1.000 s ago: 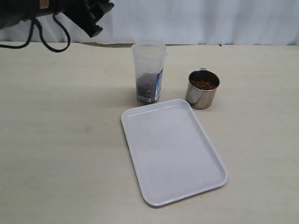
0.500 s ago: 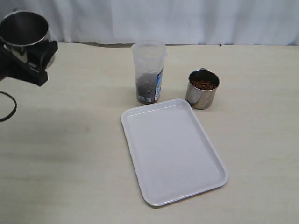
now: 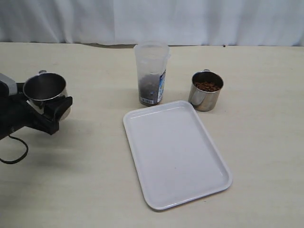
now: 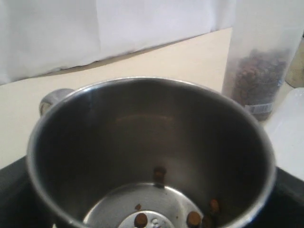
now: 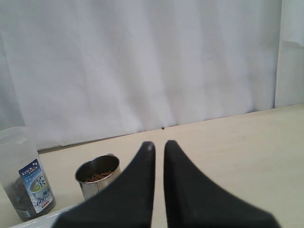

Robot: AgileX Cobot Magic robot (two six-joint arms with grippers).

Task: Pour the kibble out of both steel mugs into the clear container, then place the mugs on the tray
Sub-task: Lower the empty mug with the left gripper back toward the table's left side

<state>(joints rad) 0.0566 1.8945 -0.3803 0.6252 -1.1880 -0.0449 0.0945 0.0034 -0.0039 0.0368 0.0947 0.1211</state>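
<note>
Kibble (image 4: 159, 173), only a few brown pellets, sits in short shiny steel mug (image 3: 45, 88) clamped upright by left gripper (image 3: 46, 105), well left of tall clear plastic container (image 3: 151, 71); right gripper (image 5: 159, 147) closed, empty.

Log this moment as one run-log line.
left gripper: holds near-empty steel mug, upright | right gripper: shut, empty | filled steel mug: beside clear container | tray: no mugs yet

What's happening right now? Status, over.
Left claw grips nearly empty mug. Right claw shut, empty. Second mug full of kibble, beside clear container. Nothing in the way.
</note>
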